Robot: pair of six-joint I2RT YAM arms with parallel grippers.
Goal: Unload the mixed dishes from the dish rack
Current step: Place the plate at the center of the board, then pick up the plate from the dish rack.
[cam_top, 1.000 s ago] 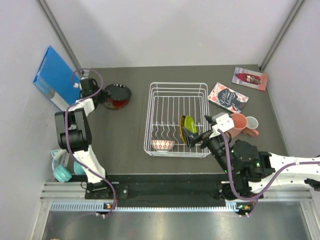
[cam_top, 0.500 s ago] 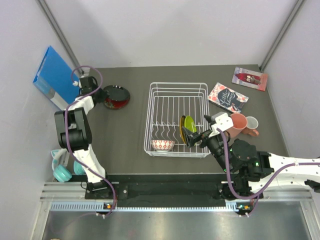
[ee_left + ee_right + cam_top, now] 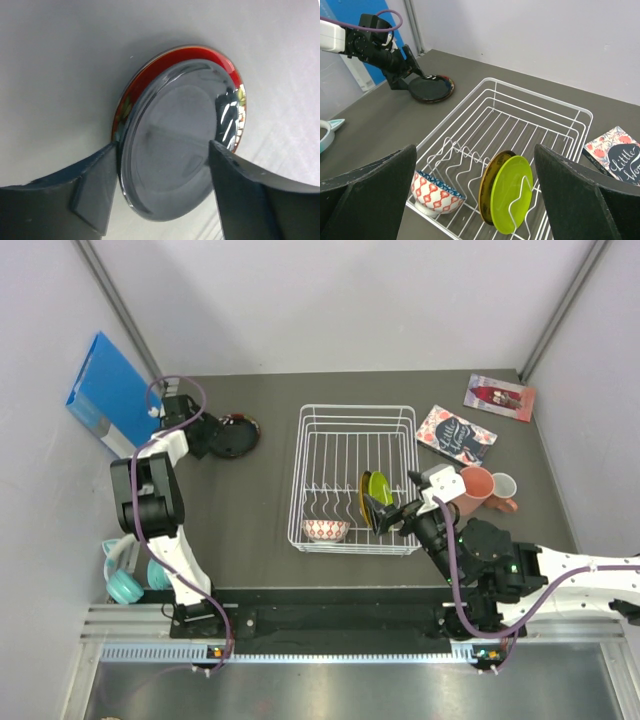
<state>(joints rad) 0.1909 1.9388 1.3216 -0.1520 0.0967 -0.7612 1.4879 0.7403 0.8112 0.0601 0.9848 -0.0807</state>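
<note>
- The white wire dish rack stands mid-tabletop, between the two arms.
- Three dishes are in it:
  - one small bowl with a red-and-white pattern at the near left corner;
  - one amber plate and one lime-green plate, upright on edge, side by side in the plate slots. The green plate covers most of the amber one.
- Two plates lie out of the rack, far left on the dark tabletop: one glossy black plate stacked on one red plate, of which only the rim shows.
- The left arm's fingers are spread wide at the left rim of this stack, one on each side. Whether they press on it cannot be told.
- The right arm's fingers are spread wide above the near right end of the rack, with nothing between them.
- Right of the rack stand one salmon-pink cup and one white mug, touching. The right arm partly covers the cup, and a salmon bit just in front is too small to make out.
- Two printed booklets lie far right.
- One blue folder leans at the far left wall.
- A teal object is half hidden by the left arm.
</note>
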